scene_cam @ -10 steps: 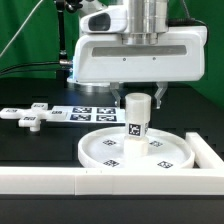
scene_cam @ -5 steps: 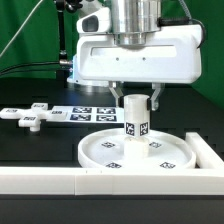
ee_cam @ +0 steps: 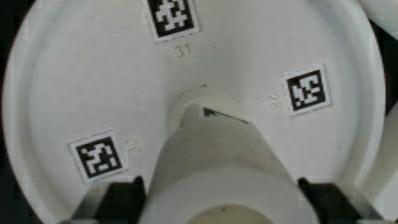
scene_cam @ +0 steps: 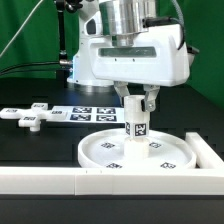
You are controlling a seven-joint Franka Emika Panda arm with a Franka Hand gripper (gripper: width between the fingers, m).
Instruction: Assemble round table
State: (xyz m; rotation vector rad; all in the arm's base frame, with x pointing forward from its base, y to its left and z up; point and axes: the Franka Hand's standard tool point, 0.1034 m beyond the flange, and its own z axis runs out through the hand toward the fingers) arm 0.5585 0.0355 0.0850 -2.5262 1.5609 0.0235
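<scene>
item: round table, part-built, on a black table (scene_cam: pixel 35 148).

hidden or unclear: the short white cylindrical plastic post (scene_cam: pixel 135 122) covers the middle of the large white rimmed round plastic disc (scene_cam: pixel 110 152); whether the post's foot is seated in the disc or only resting on it cannot be told. the end of the flat white marker board (scene_cam: pixel 85 113) towards the exterior view's right disappears behind the post. in the wrist view the disc (ee_cam: pixel 107 90) is cut off by the frame, the post (ee_cam: pixel 214 150) is blurred and close, and only the dark fingers (ee_cam: pixel 118 196) show at the edge.

gripper: pinching the post near its top, one finger on each side, jaws narrow around it.

placement: post upright over the centre of the disc, tags facing the camera. the disc lies flat just behind the long white border wall (scene_cam: pixel 60 181). the white cross-shaped plastic piece (scene_cam: pixel 28 118) lies on the table well apart, to the exterior view's left, beside the marker board.
</scene>
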